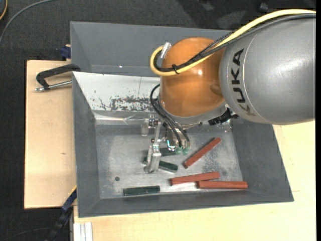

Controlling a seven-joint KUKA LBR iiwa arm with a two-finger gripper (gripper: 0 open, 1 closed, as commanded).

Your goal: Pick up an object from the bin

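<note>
Six small bars lie on the floor of the bin [84, 134], and my gripper [153, 162] is down low near its middle.
Just beside my tip, on the side toward the bin's right edge, lies a short dark green block [168, 166]; I cannot tell whether I touch it, or whether my grip is wide or closed. A long dark green bar [141, 190] lies along the bin's lower edge, left of centre. A tilted red bar [201, 152] lies toward the right edge. A second red bar [194, 179] and a third red bar [222, 185] lie side by side near the lower right corner.
</note>
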